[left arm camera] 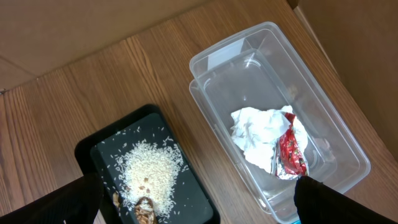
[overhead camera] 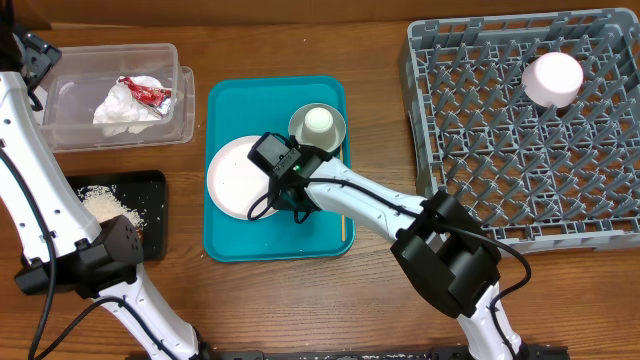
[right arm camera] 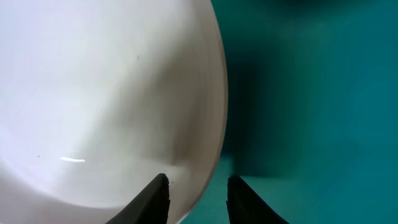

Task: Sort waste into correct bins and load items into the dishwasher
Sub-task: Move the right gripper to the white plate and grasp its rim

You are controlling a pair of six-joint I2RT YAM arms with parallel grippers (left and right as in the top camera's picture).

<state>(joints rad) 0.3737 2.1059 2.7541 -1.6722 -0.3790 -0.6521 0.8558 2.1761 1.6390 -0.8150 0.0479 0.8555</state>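
My right gripper [right arm camera: 199, 186] is low over the teal tray. Its narrowed jaws straddle the right rim of the large pale plate [right arm camera: 93, 93], one finger over the plate, the other over the tray, with a small gap on each side. From overhead the plate [overhead camera: 230, 180] lies on the left of the tray. Behind it a small white cup [overhead camera: 318, 121] sits in the silvery-grey bowl [overhead camera: 335, 137]. A thin wooden stick [overhead camera: 346, 225] lies along the tray's right edge. My left gripper [left arm camera: 200, 208] hangs open and empty above the black tray [left arm camera: 199, 186] and the clear tub [left arm camera: 348, 162].
The clear tub holds a crumpled napkin [left arm camera: 258, 134] and a red wrapper [left arm camera: 291, 152]. Rice and brown bits [left arm camera: 149, 171] lie in the black tray. A white bowl [overhead camera: 552, 78] sits upside down in the grey dish rack [overhead camera: 520, 170] at the right. The teal tray [overhead camera: 225, 240] is mid-table.
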